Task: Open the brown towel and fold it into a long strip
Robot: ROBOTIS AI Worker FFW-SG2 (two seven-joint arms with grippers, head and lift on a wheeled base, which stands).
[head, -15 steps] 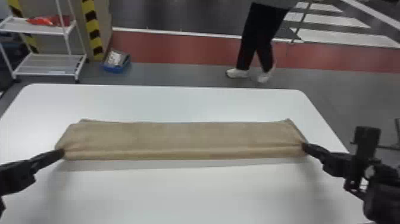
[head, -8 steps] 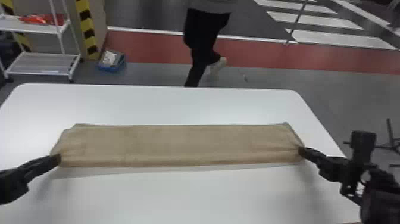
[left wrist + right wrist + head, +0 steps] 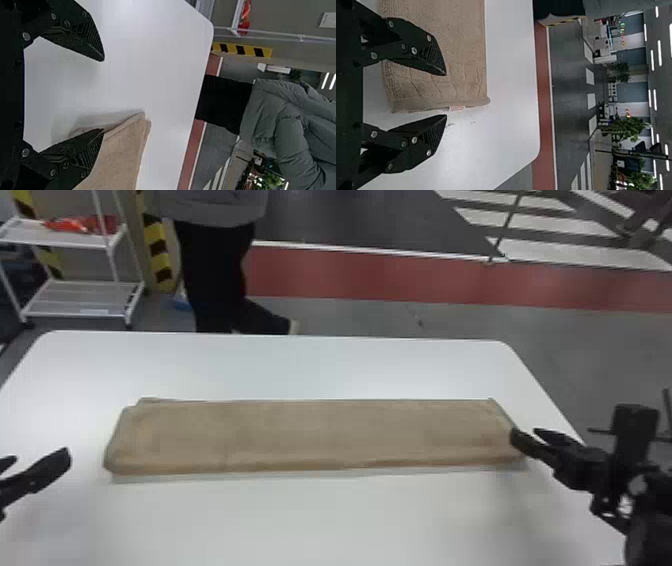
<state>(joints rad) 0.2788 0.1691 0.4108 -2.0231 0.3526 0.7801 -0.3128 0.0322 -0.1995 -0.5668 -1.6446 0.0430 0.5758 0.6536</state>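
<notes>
The brown towel (image 3: 315,435) lies across the white table as a long, flat folded strip. Off its left end, my left gripper (image 3: 35,462) is open and apart from the cloth. At the strip's right end my right gripper (image 3: 530,437) stands open, one finger close over the towel's edge. In the left wrist view, the left gripper (image 3: 104,95) has its fingers wide apart, with a corner of the towel (image 3: 121,158) beyond one of them. In the right wrist view, the right gripper (image 3: 446,95) spans the end of the towel (image 3: 435,89), holding nothing.
The white table (image 3: 320,365) has bare surface in front of and behind the strip. Past its far edge are a white wire shelf (image 3: 80,297) at the left and a red floor band (image 3: 400,280).
Both grippers have opened and let go of the towel's ends. The left one has moved away to the left; the right one remains near its end. The towel lies slack on the table.
</notes>
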